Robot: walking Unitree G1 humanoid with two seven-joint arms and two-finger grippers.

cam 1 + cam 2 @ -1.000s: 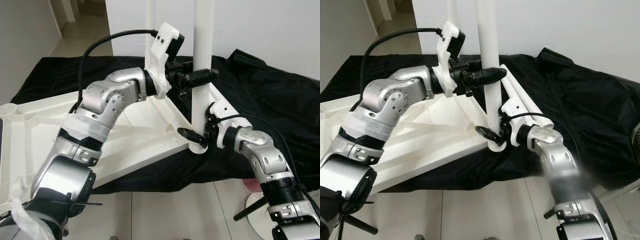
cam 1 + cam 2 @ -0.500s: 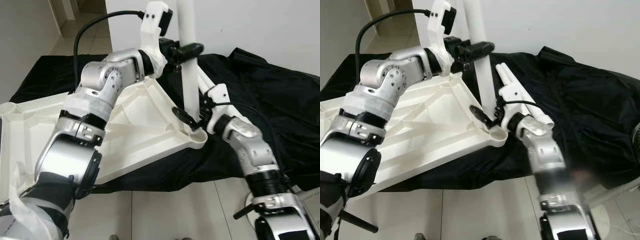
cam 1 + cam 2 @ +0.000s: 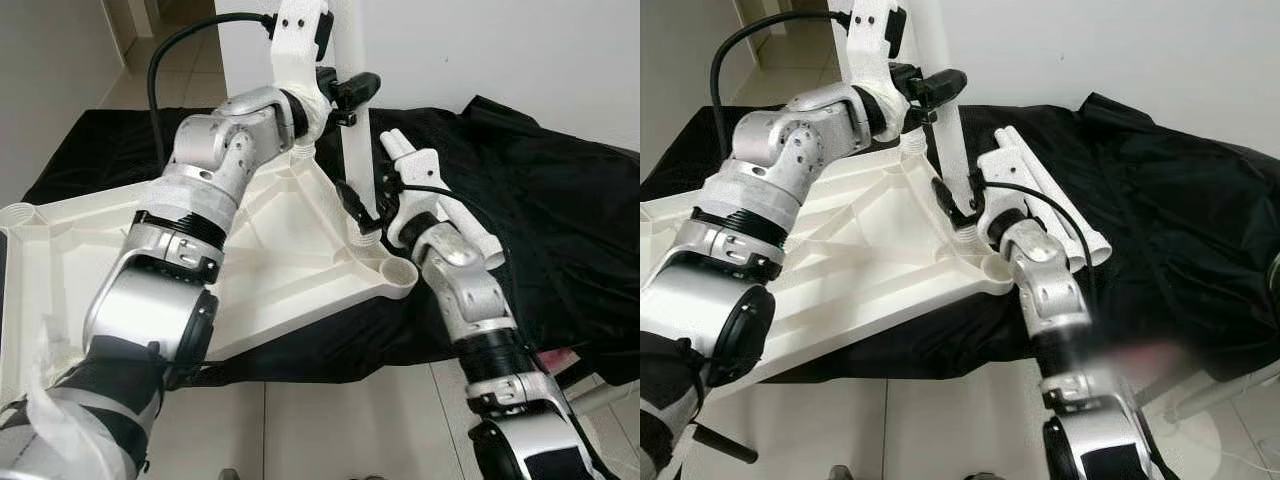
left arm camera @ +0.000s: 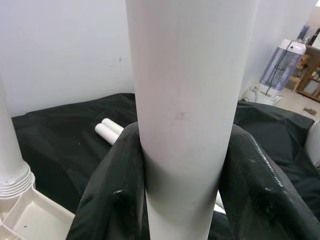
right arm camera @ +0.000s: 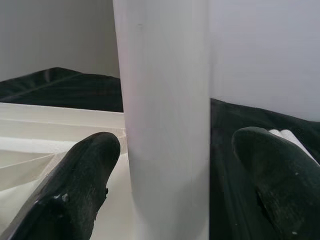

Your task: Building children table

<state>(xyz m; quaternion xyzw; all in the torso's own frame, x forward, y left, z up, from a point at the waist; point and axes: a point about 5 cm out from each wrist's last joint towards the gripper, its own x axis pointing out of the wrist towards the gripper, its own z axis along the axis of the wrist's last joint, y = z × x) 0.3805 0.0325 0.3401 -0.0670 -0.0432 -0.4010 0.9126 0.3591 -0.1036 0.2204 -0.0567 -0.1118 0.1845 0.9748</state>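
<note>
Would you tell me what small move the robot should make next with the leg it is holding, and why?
Probably carry the leg to the open corner socket and lower it in. The left gripper clamps it high up, the right gripper's fingers sit open around its lower end, and it stands upright over the tabletop, short of that socket.

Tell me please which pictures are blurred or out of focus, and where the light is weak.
Right eye view: a smeared patch on the right arm's forearm; the rest sharp. Left eye view: sharp, evenly lit. Left wrist view: the white leg is close and soft; the black fingers are shaded. Right wrist view: dimmer, with soft edges.
</note>
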